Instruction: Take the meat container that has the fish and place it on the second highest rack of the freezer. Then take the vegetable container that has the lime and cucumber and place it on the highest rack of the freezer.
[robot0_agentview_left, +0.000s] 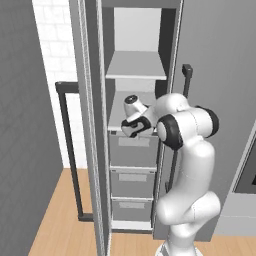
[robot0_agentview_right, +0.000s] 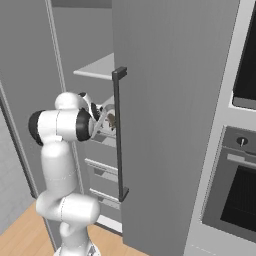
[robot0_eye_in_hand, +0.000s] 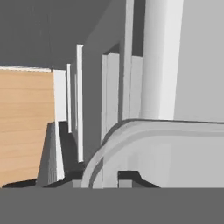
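At the second highest rack of the open freezer our gripper has the fish container's rim between its fingers. We judge it wise to settle the tray flat and fully in before letting go.

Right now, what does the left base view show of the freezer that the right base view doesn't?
Left base view alone: the three grey drawers in full under the shelves, and the white brick wall by the open door. Right base view alone: a small brown thing, likely the fish, in a tray at the arm's wrist. Both: the freezer, its highest rack, the dark bar handle and the black-glass wall oven.
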